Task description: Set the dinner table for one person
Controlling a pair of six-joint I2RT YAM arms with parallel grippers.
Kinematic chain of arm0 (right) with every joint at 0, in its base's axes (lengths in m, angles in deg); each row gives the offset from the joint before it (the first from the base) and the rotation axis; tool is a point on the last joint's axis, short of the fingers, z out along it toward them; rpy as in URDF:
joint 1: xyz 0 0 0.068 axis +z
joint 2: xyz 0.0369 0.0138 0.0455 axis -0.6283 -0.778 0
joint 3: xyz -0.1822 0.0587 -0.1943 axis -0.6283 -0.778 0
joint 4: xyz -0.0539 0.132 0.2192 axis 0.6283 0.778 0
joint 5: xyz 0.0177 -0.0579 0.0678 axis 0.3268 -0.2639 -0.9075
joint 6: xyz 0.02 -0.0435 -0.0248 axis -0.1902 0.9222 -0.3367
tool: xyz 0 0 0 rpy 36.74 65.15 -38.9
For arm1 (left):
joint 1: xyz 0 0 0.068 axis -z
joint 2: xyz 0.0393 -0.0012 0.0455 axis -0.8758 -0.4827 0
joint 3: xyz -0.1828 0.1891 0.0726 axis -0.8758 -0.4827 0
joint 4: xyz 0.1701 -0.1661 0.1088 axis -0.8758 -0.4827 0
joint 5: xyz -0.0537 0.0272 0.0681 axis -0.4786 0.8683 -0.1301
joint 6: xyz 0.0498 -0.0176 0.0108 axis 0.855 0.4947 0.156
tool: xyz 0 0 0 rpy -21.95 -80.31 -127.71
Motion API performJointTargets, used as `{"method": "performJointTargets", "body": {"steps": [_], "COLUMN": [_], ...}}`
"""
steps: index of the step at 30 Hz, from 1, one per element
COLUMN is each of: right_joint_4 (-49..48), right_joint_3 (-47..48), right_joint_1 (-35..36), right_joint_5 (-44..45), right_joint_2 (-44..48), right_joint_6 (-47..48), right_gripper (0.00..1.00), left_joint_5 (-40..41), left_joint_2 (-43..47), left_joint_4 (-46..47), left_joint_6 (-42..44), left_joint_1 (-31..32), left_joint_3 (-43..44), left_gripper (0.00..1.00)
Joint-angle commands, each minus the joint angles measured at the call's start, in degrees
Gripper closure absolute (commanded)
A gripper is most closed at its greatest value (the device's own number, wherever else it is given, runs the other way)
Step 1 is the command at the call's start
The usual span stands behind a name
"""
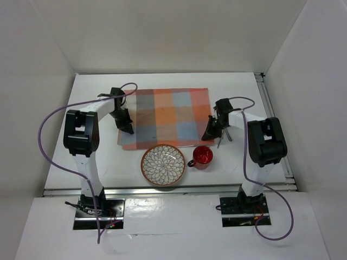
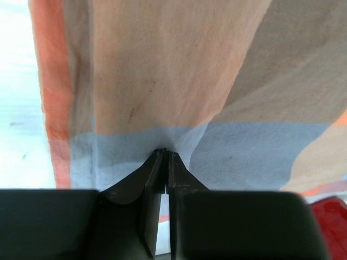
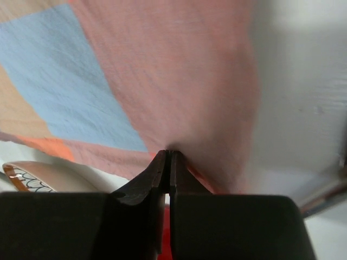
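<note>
Tabletop (image 1: 97,157) work centres on the cloth. The left claw (image 2: 165,153) is pinched almost shut on the placemat (image 1: 165,116), gathering a small pucker at its left edge. The right claw (image 3: 167,153) is closed just as tightly on the placemat's right edge. Gripping opposite sides at once looks meant to keep the checked cloth stretched, so it can be shifted or laid flat without wrinkling. A patterned bowl (image 1: 164,165) sits at the placemat's near edge and a red cup (image 1: 203,156) just off its near-right corner. Neither is on the cloth's middle, and both are probably waiting until it is settled. White tabletop spreads beyond the placemat on every side.
</note>
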Motion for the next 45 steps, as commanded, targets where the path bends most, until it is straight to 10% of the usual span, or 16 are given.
{"method": "performJointTargets", "body": {"steps": [1, 5, 6, 9, 18, 29, 45], "right_joint_4": [5.36, 9.58, 10.55, 14.59, 23.02, 20.67, 13.46], "right_joint_3": [3.77, 11.06, 13.34, 14.59, -2.09, -15.28, -18.1], "right_joint_1": [0.35, 0.35, 0.35, 0.35, 2.63, 8.43, 9.67], "right_joint_5": [3.94, 6.13, 6.92, 10.0, 9.74, 10.36, 15.9], "right_joint_2": [3.51, 8.35, 9.31, 13.71, 34.6, 40.18, 34.37], "right_joint_6": [1.69, 1.69, 1.69, 1.69, -7.78, -16.15, -16.85], "right_gripper": [1.0, 0.71, 0.5, 0.26, 0.14, 0.17, 0.82], "left_joint_5": [6.85, 9.58, 10.36, 11.07, 9.23, 5.72, 2.55], "left_joint_2": [0.79, 1.41, 1.93, 3.16, 7.64, 9.94, 9.41], "left_joint_4": [-5.02, -9.23, -10.02, -11.52, -13.55, -10.82, -12.05], "left_joint_6": [0.66, 0.66, 0.66, 1.28, 1.81, -0.65, 0.49], "left_joint_1": [-0.08, -0.08, -0.08, -0.08, -0.08, 0.45, 0.45], "left_joint_3": [0.38, 6.53, 8.89, 11.98, 17.17, 14.89, 18.31], "left_gripper": [0.77, 0.45, 0.33, 0.24, 0.17, 0.18, 0.18]}}
